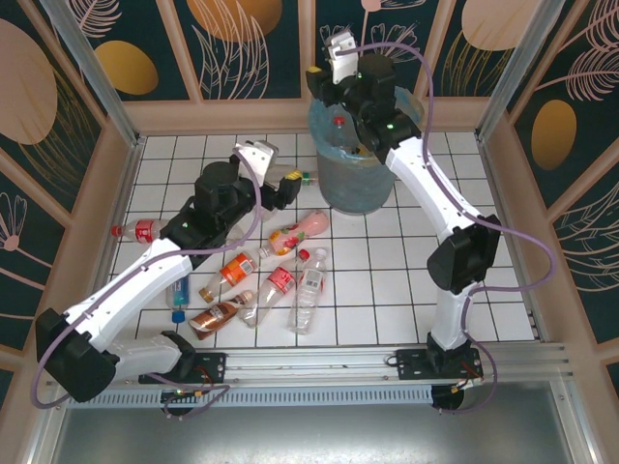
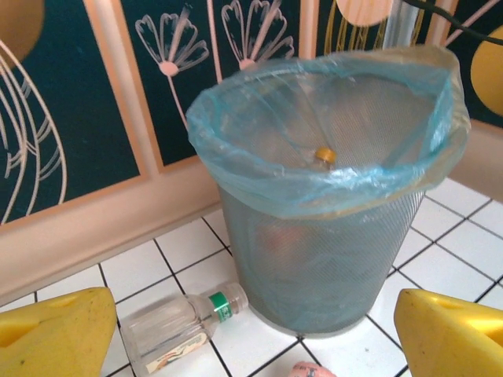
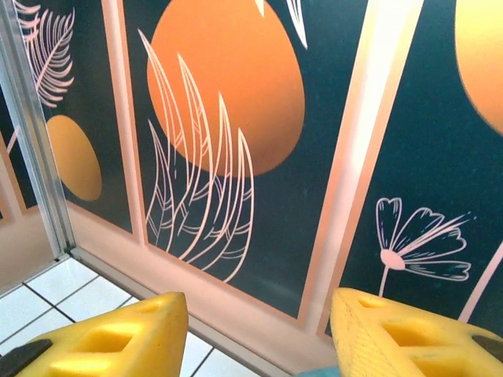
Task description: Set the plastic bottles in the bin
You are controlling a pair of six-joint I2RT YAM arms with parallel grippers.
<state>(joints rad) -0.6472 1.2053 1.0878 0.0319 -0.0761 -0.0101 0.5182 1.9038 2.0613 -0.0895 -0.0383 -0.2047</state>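
The bin (image 1: pixel 353 179), grey-blue mesh with a light-blue bag, stands at the back of the tiled floor. Inside it lie a red-capped bottle (image 1: pixel 338 126) and an orange cap (image 2: pixel 324 155). My right gripper (image 1: pixel 325 82) hangs over the bin's rim, facing the back wall; it (image 3: pixel 255 338) is open with nothing between its yellow fingers (image 3: pixel 102 338). My left gripper (image 1: pixel 282 186) is raised, just left of the bin, and open (image 2: pixel 251 345). A clear bottle with a green band round its neck lies on its side in front of it, its cap against the bin's foot (image 2: pixel 330 259).
Several more bottles lie in a loose group mid-floor: a pink one (image 1: pixel 305 227), an orange-labelled one (image 1: pixel 237 271), a red-labelled one (image 1: pixel 280 280), a clear one (image 1: pixel 309 290). A red-labelled bottle (image 1: pixel 140 230) lies by the left wall. Patterned walls enclose three sides.
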